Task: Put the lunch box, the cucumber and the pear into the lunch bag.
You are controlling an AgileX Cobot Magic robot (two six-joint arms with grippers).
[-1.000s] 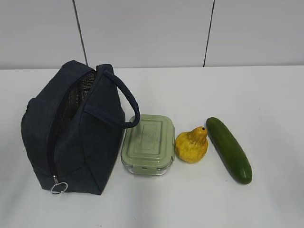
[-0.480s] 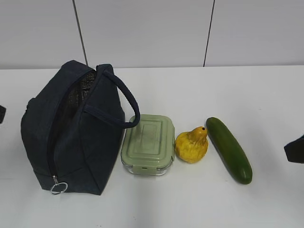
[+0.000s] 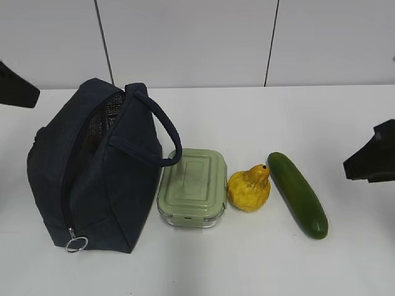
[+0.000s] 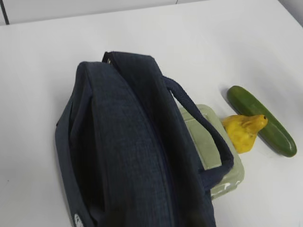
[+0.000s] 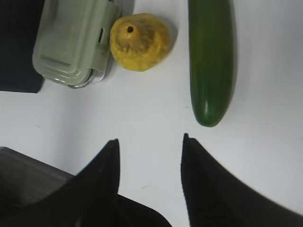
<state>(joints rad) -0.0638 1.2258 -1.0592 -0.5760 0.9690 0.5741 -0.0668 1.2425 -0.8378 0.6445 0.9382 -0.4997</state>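
Observation:
The dark navy lunch bag (image 3: 92,172) stands at the left, its zipper partly undone and silvery lining showing. Right of it lie, in a row, the sage-lidded lunch box (image 3: 192,185), the yellow pear (image 3: 249,190) and the dark green cucumber (image 3: 297,194). My right gripper (image 5: 150,142) is open and empty above bare table, just short of the cucumber (image 5: 210,61) and pear (image 5: 139,41). The left wrist view looks down on the bag (image 4: 128,142). Its fingers are out of that view, and nothing is held.
The zipper's metal ring pull (image 3: 76,243) hangs at the bag's front bottom corner. The loop handle (image 3: 163,132) arches over the lunch box's edge. Dark arm parts show at the left edge (image 3: 15,86) and the right edge (image 3: 370,161). White table surrounds everything.
Both arms have come into the exterior view. The left one moved in level at the left edge and the right one moved in and down at the right edge. The objects have not moved.

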